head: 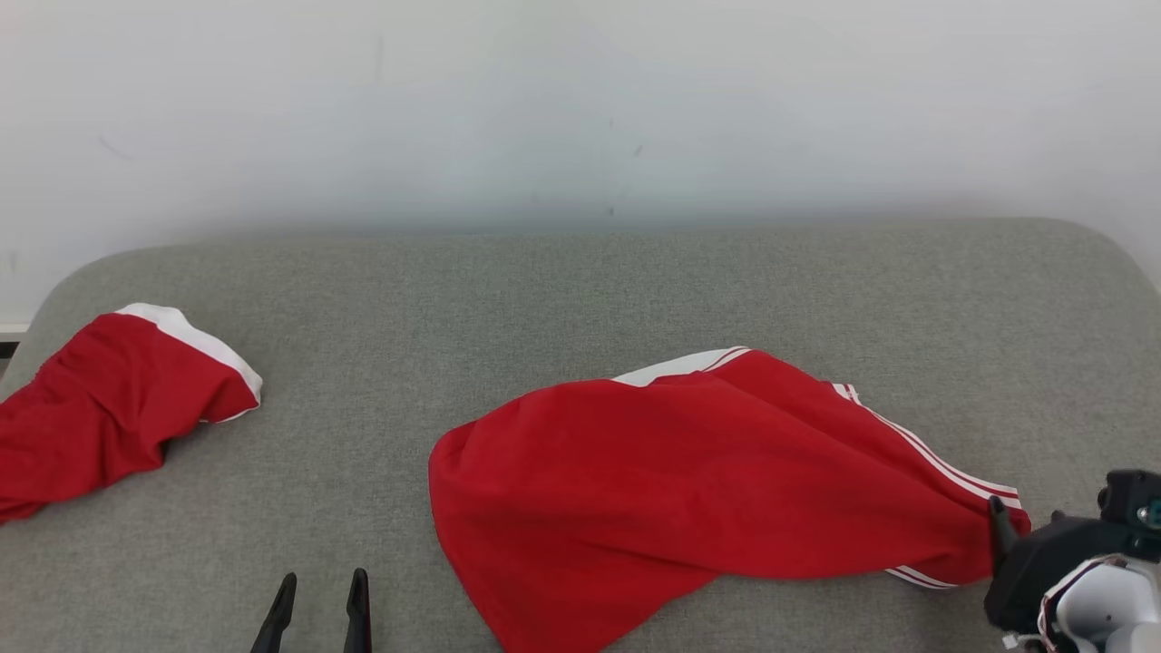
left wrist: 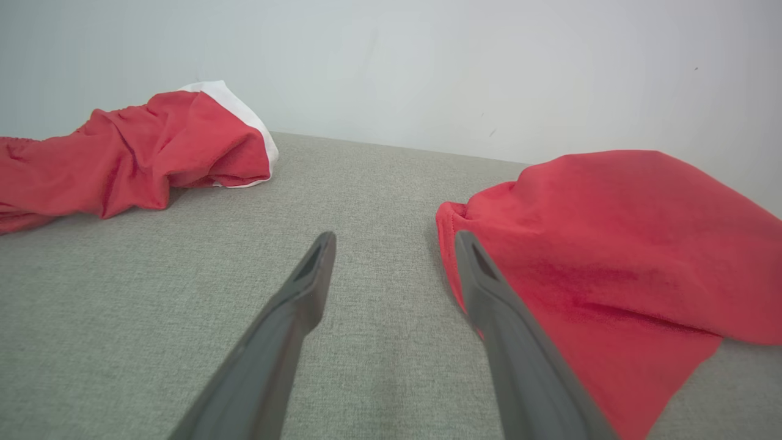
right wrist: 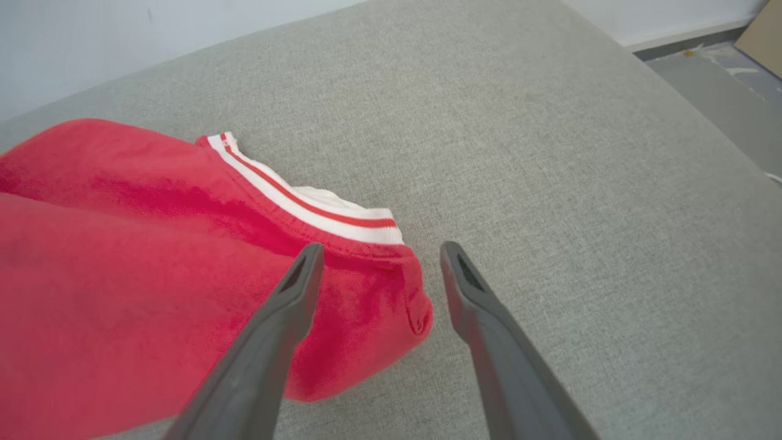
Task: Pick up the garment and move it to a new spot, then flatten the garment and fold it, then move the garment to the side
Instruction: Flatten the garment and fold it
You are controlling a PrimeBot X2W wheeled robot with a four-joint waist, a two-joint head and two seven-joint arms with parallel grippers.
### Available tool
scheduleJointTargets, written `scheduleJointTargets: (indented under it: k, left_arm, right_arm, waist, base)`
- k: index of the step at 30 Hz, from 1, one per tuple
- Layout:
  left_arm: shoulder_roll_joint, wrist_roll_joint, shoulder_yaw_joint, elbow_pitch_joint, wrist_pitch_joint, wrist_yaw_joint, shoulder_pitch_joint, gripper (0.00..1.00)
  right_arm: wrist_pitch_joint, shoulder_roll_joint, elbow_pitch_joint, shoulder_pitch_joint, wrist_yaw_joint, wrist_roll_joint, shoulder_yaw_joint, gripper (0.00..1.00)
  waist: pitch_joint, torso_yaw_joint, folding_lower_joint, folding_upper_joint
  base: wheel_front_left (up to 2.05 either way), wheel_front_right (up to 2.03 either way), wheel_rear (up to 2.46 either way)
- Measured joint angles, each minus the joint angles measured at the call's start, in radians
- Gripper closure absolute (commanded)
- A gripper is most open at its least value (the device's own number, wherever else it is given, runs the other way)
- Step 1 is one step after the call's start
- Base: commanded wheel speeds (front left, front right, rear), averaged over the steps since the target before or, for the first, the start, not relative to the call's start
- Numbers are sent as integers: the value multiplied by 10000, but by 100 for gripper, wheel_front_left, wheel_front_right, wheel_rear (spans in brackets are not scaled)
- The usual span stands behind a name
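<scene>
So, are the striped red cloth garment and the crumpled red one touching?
Apart: head view shows grey cushion between the striped garment and the crumpled garment.

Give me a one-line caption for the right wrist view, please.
Right gripper open over the striped end of the red garment, which lies rumpled on the grey cushion.

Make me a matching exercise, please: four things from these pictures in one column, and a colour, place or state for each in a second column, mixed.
1 middle garment
2 left garment
3 cushion
4 right jaws

A grey, under both garments
B open, at a striped corner
C bunched, with a plain white band
D spread out, with striped trim

Pairs: 1-D, 2-C, 3-A, 4-B
</scene>
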Motion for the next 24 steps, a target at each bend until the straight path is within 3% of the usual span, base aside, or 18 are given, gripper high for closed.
scheduleJointTargets:
  k: [6,11,16,24]
  left_arm:
    - [-19,0,-25,10,0,0,6,0]
    - [-25,2,-79,-13,0,0,-21,0]
    - [-29,38,-295,-63,0,0,-270,0]
    - [94,92,-740,-96,0,-15,-864,0]
  right_arm:
    - [1133,4,-1438,-386,0,-198,276,0]
    - [2566,6,-1779,-1585,0,-138,819,0]
    - [3605,-278,-771,-3041,0,59,1149,0]
    - [4236,-1340,1620,-4661,0,-88,1636,0]
  waist:
    - [-39,-65,0,0]
    - [119,-38,-1,0]
    - [470,132,0,0]
    - [1392,772,1,1]
  base:
    - [0,0,0]
    - [0,0,0]
    - [0,0,0]
    - [0,0,0]
